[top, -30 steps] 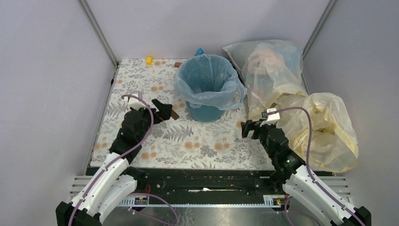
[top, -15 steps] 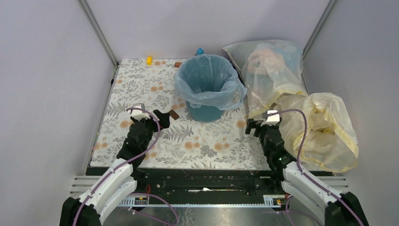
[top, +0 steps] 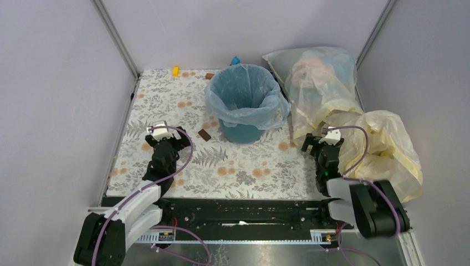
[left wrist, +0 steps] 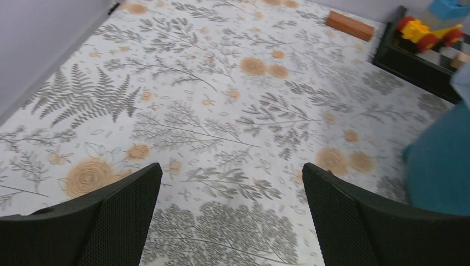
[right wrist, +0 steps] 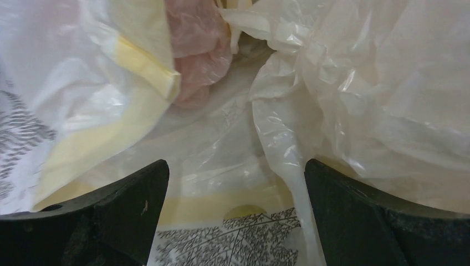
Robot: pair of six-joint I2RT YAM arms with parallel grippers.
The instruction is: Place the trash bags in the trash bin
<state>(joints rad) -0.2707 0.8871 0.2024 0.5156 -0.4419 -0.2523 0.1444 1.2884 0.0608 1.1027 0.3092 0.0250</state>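
Trash bag (top: 248,94) over bin (top: 242,133) rim, whitish bag (top: 321,83) alongside

Each arm (top: 157,173) has white lower links (top: 136,202), black upper links (top: 164,156); purple cables (top: 190,149); black, dimpled gripper fingers (left wrist: 119,221).

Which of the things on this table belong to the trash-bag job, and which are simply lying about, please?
Job: light-blue trash bag, already lining the teal trash bin.
Lying about: whitish stuffed bag, pale-yellow bag, small brown block, yellow toy.
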